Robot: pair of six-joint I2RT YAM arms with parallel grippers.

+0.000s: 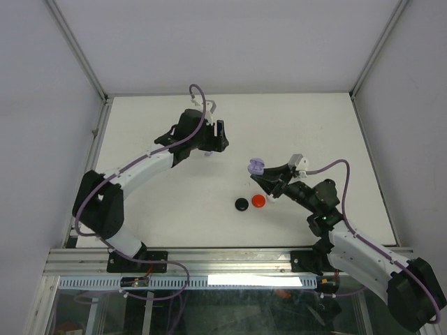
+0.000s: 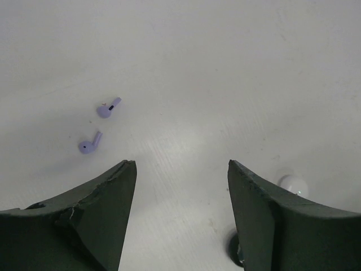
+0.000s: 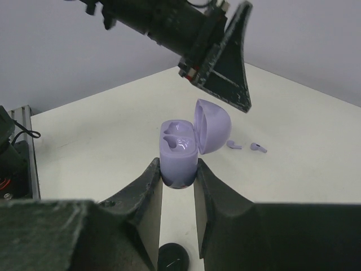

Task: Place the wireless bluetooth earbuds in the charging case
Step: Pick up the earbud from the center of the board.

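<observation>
Toward the far middle of the white surface (image 1: pixel 160 209), the left tool (image 2: pixel 180 166) hangs well above it with its two dark fingers (image 2: pixel 107 209) spread wide. Only bare surface shows in the gap between them, so it is open and grips nothing. The two lavender earbuds (image 2: pixel 90 144) lie loose on the surface ahead of this tool, off to the left of its left finger in the wrist view. They are outside the gap and touch neither finger. The farther one (image 2: pixel 109 107) sits just beyond the nearer, and the two lie close together but not touching. A small white rounded thing (image 2: pixel 293 183) peeks out beside the other finger; what it is I cannot tell.

Off to the right, the right tool (image 3: pixel 177 169) is clamped on the lavender charging case (image 3: pixel 179 149), with one finger pressed to each side of its lower half. The lid (image 3: pixel 213 127) stands swung open on the far side, and the two moulded sockets in the case face up, both bare. From this wrist camera the earbuds show as two tiny lavender shapes on the surface beyond the case, just right of the open lid and below the tip of the left tool. They are well apart from the case and from the right tool.

Seen from overhead, the case (image 1: pixel 256 166) sits between the two arms, nearer the right one. A black puck (image 1: pixel 242 203) and a red puck (image 1: pixel 258 201) lie side by side on the surface close below it, toward the arm bases.
</observation>
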